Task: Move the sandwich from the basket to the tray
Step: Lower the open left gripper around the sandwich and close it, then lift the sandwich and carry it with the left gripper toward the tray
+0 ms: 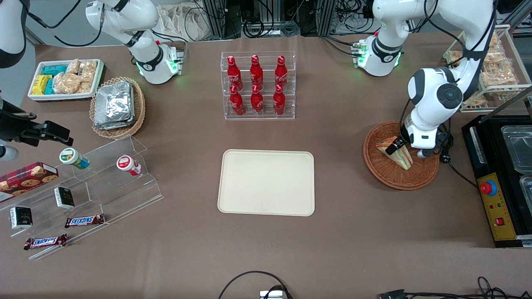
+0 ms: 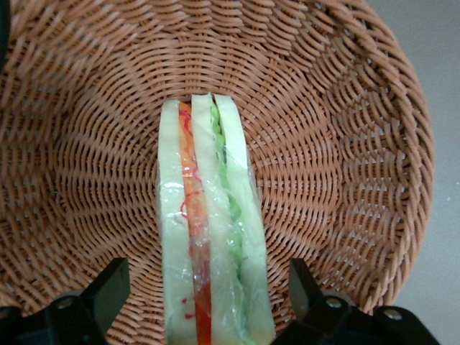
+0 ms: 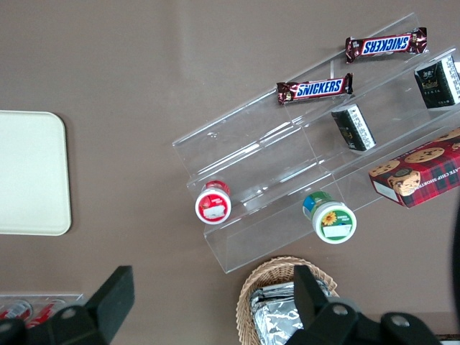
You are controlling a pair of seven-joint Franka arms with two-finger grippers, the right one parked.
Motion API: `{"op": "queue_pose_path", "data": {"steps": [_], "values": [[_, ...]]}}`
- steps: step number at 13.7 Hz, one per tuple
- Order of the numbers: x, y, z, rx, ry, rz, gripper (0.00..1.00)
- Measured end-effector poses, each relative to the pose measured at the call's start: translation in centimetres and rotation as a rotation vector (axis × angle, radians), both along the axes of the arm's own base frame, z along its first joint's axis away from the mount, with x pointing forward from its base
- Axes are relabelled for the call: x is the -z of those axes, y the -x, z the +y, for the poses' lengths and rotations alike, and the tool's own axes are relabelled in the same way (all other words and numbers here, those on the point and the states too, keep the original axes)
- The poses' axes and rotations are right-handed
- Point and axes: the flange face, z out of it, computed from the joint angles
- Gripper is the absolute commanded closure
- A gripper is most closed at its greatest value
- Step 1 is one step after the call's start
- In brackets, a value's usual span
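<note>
- You are looking at a wide surface [image 1: 332,241] covered in a matte brown cloth, with black cables trailing along its edges and metal framing above it.
- Your tray [image 1: 266,182] is lying flat at the middle of the surface, a smooth cream-beige plastic rectangle with rounded corners and a low rim, nothing resting on it.
- Farther from the front camera than the tray, a clear acrylic rack [image 1: 258,86] is holding six glossy red bottles in two stepped rows.
- Toward the working arm's end, the round reddish-brown wicker basket [image 1: 384,172] is sitting on the cloth, its weave running in tight concentric rings.
- The sandwich [image 2: 212,237] is standing on edge inside that basket, a triangular wedge of white bread in clear film, with red, orange and green filling showing along its cut side.
- Your claw [image 2: 208,287] is hanging low over the basket with its black fingers [image 2: 108,287] spread apart, one on each side of the sandwich and neither one touching it.
- Toward the parked arm's end, a lighter tan wicker basket [image 1: 139,110] is carrying crinkled foil packets [image 1: 113,104], beside a white bin of snack packets [image 1: 62,96].
- Nearer the front camera there, a stepped clear acrylic stand [image 1: 120,187] is displaying Snickers bars [image 1: 84,220], small dark boxes and two round cups.
</note>
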Motion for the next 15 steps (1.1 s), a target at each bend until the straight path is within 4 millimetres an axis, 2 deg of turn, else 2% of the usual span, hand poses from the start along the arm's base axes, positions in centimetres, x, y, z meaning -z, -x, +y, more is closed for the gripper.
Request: {"op": "queue_pose_path", "data": {"steps": [2, 3, 5, 6, 11, 15], "values": [[0.8, 0.0, -0.1, 0.006, 0.0, 0.002, 0.17], [1.1, 0.0, -0.1, 0.006, 0.002, -0.001, 0.28], [1.6, 0.0, -0.2, 0.01, 0.002, -0.001, 0.61], [1.6, 0.0, -0.2, 0.018, -0.002, -0.002, 0.7], [1.2, 0.0, -0.6, 0.098, -0.042, -0.003, 0.76], [-1.4, -0.3, -2.1, 0.241, -0.13, 0.022, 0.78]]}}
